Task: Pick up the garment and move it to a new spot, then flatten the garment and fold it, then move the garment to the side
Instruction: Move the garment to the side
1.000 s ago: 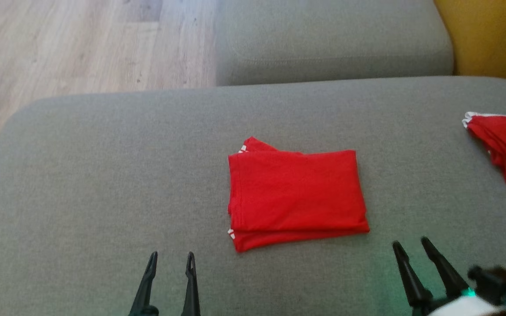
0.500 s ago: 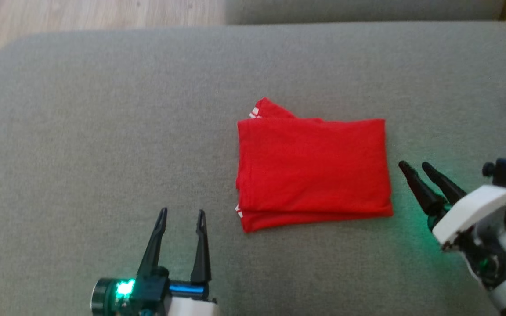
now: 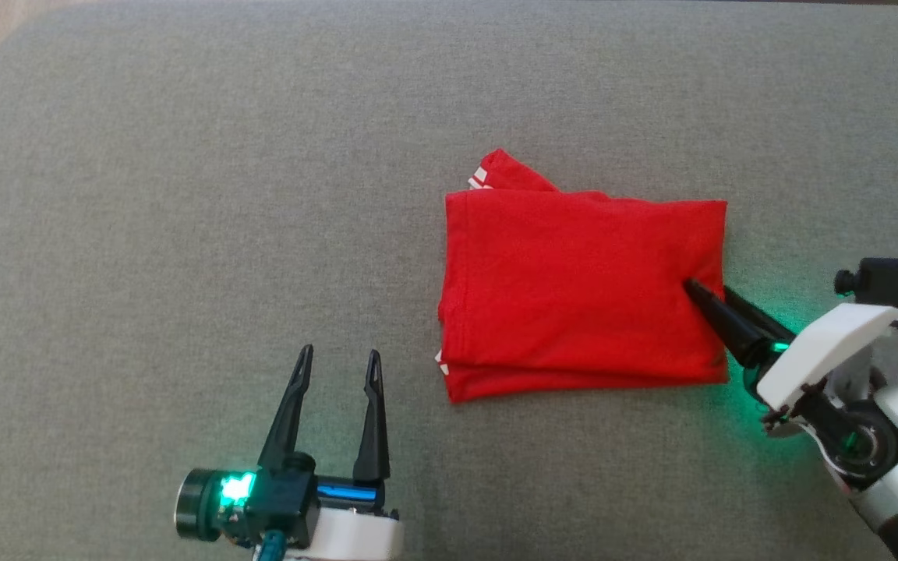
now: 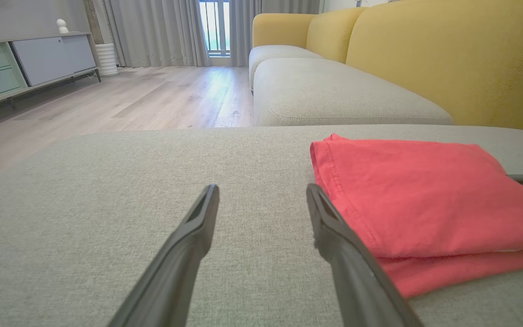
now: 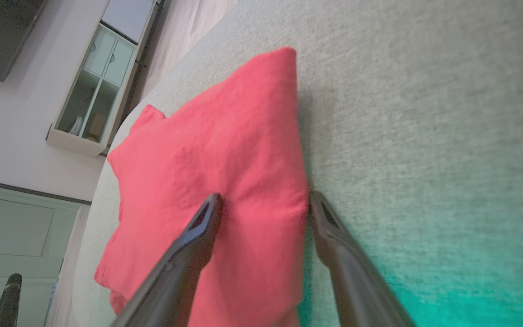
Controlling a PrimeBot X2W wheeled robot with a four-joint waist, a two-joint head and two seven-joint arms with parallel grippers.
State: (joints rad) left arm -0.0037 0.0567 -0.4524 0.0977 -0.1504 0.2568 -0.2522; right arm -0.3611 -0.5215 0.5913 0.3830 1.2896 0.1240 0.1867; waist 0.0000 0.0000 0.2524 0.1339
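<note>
The right tool [image 3: 708,288] has moved in from beside the folded red garment [image 3: 581,288] to its right edge, where its open fingers now straddle the fold, one on top of the cloth and one against the edge. The garment lies flat on the grey cushion [image 3: 184,195]. The left tool [image 3: 340,352] hovers open and empty near its front left corner.

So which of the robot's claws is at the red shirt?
The right gripper: its open fingers straddle the folded red garment's right edge, one finger lying on top. The left gripper, also open, is apart from it, over the bare grey cushion.
</note>
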